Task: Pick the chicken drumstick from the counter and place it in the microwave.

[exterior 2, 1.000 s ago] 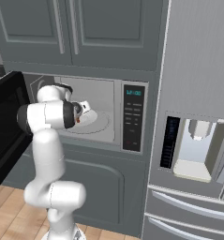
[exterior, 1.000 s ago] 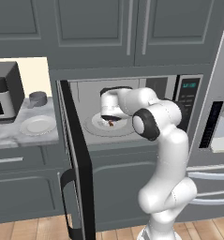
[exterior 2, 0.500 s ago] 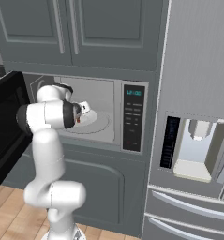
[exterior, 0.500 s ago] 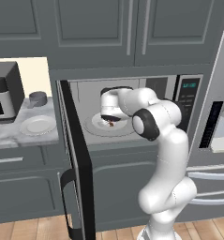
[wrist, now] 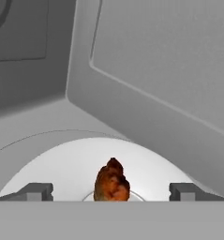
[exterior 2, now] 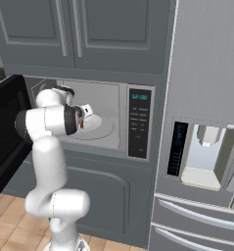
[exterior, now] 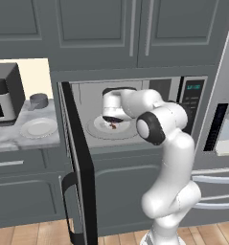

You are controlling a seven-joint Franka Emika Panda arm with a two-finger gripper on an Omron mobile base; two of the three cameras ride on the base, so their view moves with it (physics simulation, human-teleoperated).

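Nothing has shifted: open tool hovers astride upright chicken drumstick on plate in microwave.

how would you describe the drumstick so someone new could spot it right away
Find the open microwave built in under the dark cabinets, left of the fridge. On the round white plate inside, between the open gripper's fingertips, is the drumstick: a small, lumpy reddish-brown piece, the only coloured thing in the pale grey cavity.

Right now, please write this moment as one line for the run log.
stage: placing | gripper: open, inside microwave | chicken drumstick: between fingertips, over white plate | microwave door: open
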